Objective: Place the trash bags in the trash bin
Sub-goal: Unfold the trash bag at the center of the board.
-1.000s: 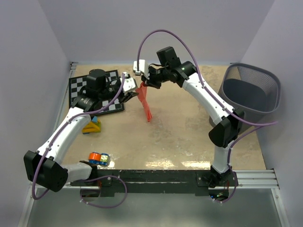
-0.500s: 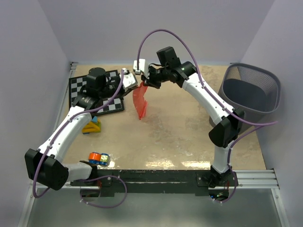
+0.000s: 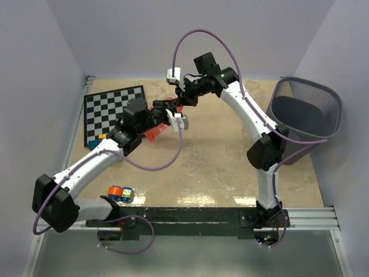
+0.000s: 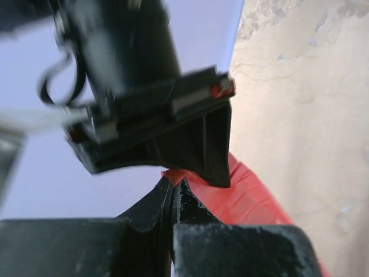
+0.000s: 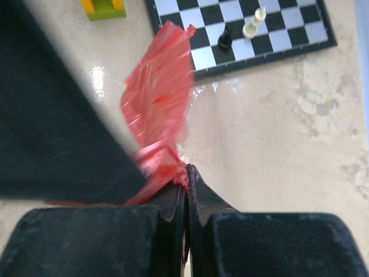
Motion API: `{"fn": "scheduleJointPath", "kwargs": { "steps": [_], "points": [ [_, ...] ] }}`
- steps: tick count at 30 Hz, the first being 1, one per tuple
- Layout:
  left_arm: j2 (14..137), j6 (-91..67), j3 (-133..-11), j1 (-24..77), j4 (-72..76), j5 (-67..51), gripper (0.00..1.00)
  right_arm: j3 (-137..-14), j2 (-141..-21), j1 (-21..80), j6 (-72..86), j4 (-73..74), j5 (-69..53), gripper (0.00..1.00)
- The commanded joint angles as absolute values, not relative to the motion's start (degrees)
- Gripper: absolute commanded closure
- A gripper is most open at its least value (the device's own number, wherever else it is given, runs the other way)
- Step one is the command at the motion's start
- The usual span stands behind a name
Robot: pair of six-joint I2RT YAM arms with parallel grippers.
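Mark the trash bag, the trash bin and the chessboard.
trash bag [image 5: 157, 86], right wrist view, middle of the loose red film.
trash bin [image 3: 309, 91], top external view, mesh wall just under the far rim.
chessboard [image 3: 109, 111], top external view, bare squares near its middle.

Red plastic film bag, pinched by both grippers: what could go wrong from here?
1. The left gripper and right gripper pinch the thin red plastic film bag close together; pulling apart could tear it.
2. The dark grey wire-mesh bin stands far right; the left arm may not reach it.
3. The bag's loose tail hangs near the black-and-white chessboard; it might topple pieces.
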State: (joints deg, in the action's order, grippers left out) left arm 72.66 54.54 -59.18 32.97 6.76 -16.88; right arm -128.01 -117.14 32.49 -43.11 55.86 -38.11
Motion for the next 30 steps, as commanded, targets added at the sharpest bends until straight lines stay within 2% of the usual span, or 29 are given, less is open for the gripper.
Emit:
{"fn": "scheduleJointPath", "kwargs": {
  "steps": [1, 4, 8, 12, 15, 22, 27, 30],
  "points": [
    [70.4, 74.51, -55.82, 36.21, 16.6, -17.06, 1.0, -127.53, -117.6, 32.61, -38.58, 53.25, -40.94, 1.0],
    [72.94, 78.83, -55.19, 35.95, 19.16, -12.67, 1.0, -129.02, -115.59, 32.52, -41.57, 56.07, -45.61, 1.0],
    [74.62, 81.83, -54.5, 35.42, 15.21, -10.37, 1.0, -130.6, -113.38, 30.59, -42.81, 57.04, -48.69, 1.0],
    [70.85, 83.23, -51.86, 36.03, 14.5, -14.14, 1.0, -126.84, -113.64, 29.79, -39.13, 53.1, -42.48, 1.0],
    [68.21, 83.15, -50.1, 36.04, 20.28, -16.7, 1.0, -122.18, -114.26, 29.79, -35.68, 48.87, -35.87, 1.0],
    [74.87, 81.47, -54.75, 34.89, 24.44, -9.24, 1.0, -123.56, -111.98, 29.88, -42.35, 54.39, -44.45, 1.0],
    [74.71, 83.84, -51.86, 35.24, 22.77, -12.21, 1.0, -123.93, -109.6, 29.62, -37.1, 46.68, -47.81, 1.0],
    [73.04, 86.48, -50.01, 36.38, 24.69, -14.58, 1.0, -122.97, -111.26, 29.62, -34.37, 44.74, -43.35, 1.0]
  ]
}}
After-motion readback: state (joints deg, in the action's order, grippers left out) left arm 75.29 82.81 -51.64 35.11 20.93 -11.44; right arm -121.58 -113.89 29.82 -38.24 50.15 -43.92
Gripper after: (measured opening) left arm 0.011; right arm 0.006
